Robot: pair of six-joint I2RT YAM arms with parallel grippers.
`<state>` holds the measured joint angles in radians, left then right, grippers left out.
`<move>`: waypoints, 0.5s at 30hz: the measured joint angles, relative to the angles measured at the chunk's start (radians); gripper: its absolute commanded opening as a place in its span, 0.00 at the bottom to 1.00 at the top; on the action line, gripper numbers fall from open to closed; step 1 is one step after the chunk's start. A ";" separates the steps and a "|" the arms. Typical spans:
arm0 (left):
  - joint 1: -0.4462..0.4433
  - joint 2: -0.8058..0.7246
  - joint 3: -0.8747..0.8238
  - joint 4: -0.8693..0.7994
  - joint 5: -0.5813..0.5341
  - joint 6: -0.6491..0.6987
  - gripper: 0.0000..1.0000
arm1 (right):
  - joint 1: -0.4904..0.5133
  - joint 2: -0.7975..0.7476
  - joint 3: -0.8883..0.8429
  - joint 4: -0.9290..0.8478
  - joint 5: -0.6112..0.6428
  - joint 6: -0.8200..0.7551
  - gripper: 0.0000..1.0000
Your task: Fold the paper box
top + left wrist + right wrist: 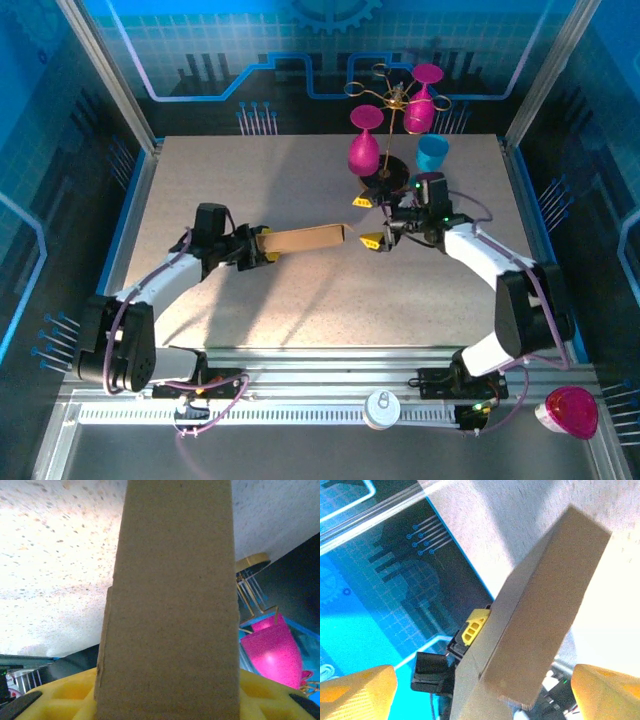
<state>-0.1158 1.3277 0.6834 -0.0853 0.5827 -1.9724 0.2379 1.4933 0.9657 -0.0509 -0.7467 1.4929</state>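
Note:
The paper box (305, 240) is a plain brown carton, long and narrow, held off the table at its centre. My left gripper (258, 248) is shut on its left end. In the left wrist view the box (170, 605) runs straight away from the camera between the yellow fingers (65, 700). My right gripper (367, 220) is open at the box's right end, one yellow finger on each side and neither touching it. In the right wrist view the box (540, 610) hangs between the wide-apart fingertips (357, 690), with the left gripper's yellow finger (472, 625) at its far end.
A gold rack (395, 100) with magenta wine glasses (364, 150) stands at the back right, close behind my right gripper, and a blue cup (433, 153) is beside it. Another magenta glass (568, 412) lies by the front rail. A white disc (382, 408) sits on the rail.

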 measured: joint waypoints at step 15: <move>0.062 0.020 -0.001 -0.139 0.011 0.016 0.23 | 0.230 -0.128 0.158 -0.335 0.490 -0.865 0.39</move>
<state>-0.0536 1.3476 0.6827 -0.2245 0.5934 -1.9568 0.4679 1.3655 1.1233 -0.3862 -0.2569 0.6277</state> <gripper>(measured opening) 0.438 0.432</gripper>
